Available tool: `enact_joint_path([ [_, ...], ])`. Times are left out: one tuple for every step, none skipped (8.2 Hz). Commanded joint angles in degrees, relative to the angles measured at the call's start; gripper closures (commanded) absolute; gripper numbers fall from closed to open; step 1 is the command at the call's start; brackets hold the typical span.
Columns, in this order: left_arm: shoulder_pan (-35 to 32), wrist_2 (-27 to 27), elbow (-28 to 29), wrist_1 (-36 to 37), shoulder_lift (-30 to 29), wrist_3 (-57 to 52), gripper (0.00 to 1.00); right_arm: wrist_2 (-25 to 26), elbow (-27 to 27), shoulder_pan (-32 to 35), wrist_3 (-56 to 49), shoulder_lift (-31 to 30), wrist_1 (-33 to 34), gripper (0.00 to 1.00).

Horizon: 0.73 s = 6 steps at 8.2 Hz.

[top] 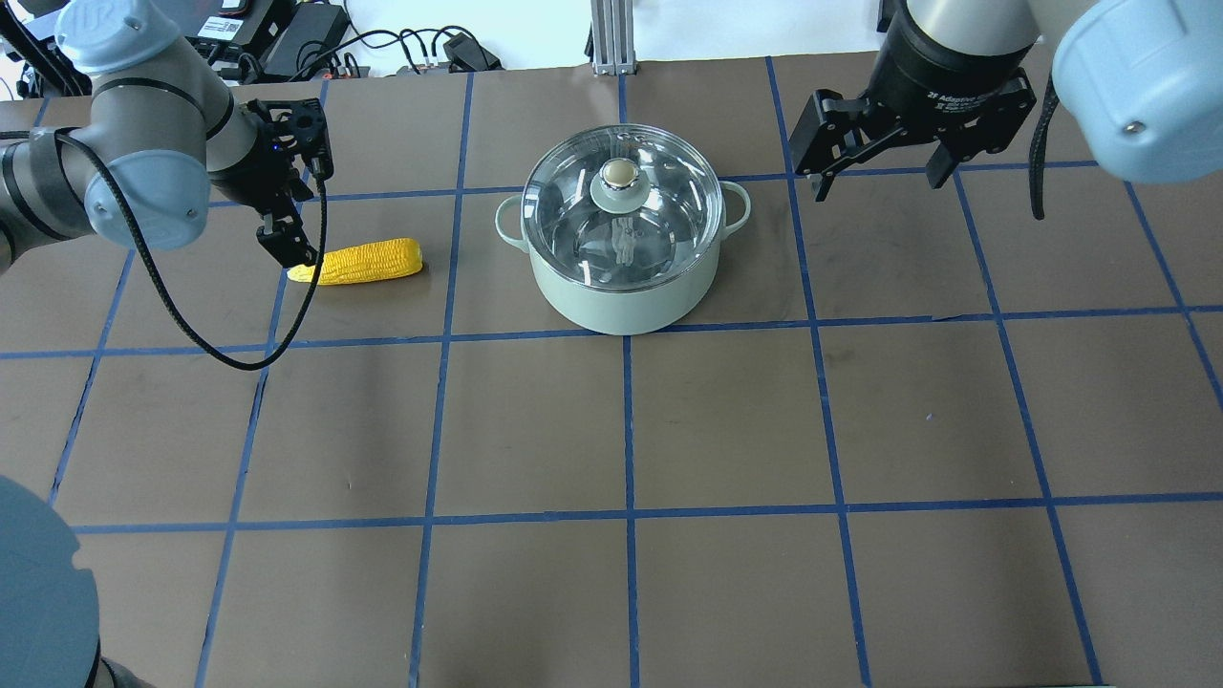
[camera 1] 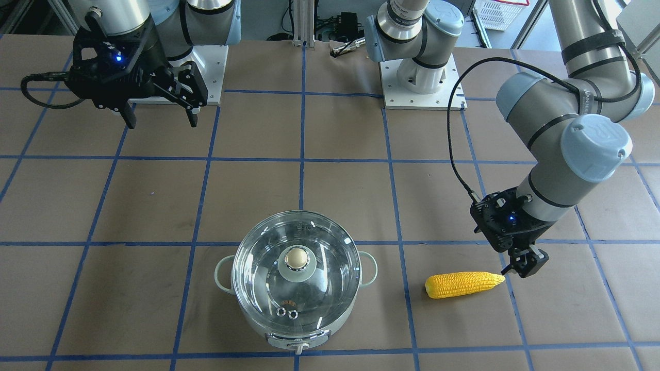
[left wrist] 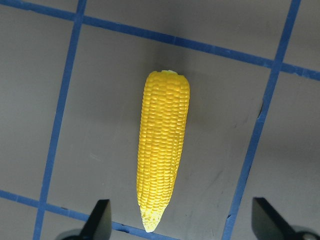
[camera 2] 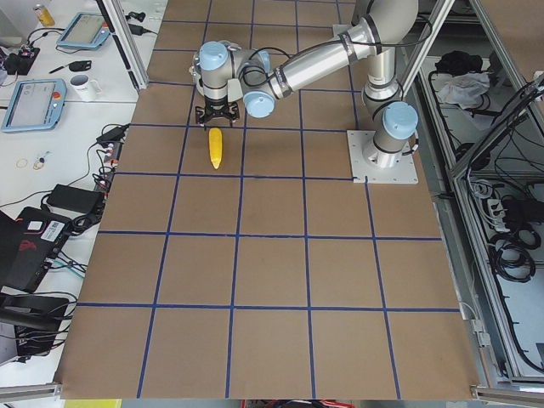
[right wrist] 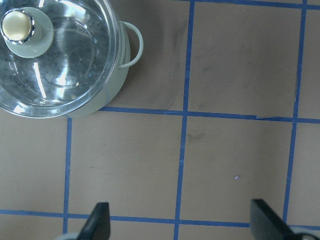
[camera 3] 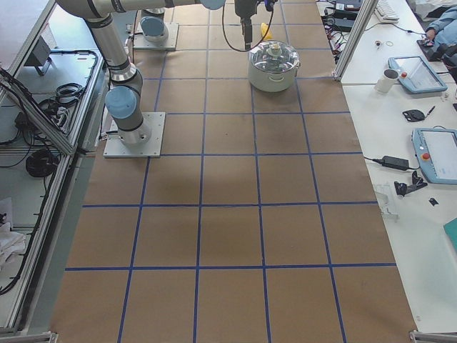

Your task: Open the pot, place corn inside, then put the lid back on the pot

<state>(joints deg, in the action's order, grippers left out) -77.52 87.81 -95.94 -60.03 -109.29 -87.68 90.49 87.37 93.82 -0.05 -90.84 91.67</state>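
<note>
While corn lies flat | tip toward left pincer | butt toward pot

place: a robotics lab, and i work in the middle of it
my table: covered in brown paper, ruled into squares with blue tape
my footing: metal base plates bolted to the tabletop
side desk: teach pendants and a mug
surround: aluminium framing, coiled cables along the edge
</note>
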Motion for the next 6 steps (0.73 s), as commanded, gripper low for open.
enact_joint_path([
  [0.0,-0.27,0.05,3.23,-4.16,-8.62,0.0,-0.74,0.16,0.14,-0.66,-0.04,-0.08,0.0],
  [0.0,-0.36,0.05,4.74,-5.91,-10.91,0.0,-0.84,0.08,0.22,-0.4,0.66,0.61,0.0],
  [0.0,-0.36,0.05,5.71,-6.89,-11.37,0.0,-0.93,-0.1,-0.04,0.13,1.1,2.53,0.0],
  [0.0,-0.36,0.05,7.11,-7.42,-11.38,0.0,-0.93,-0.18,-0.12,0.22,1.02,2.9,0.0],
  [0.0,-0.36,0.05,7.38,-8.3,-11.38,0.0,-1.54,0.16,-0.56,0.22,1.54,2.99,0.0],
  [0.0,-0.36,0.05,7.47,-9.44,-11.38,0.0,-2.06,0.08,-0.65,0.31,2.94,3.08,0.0],
])
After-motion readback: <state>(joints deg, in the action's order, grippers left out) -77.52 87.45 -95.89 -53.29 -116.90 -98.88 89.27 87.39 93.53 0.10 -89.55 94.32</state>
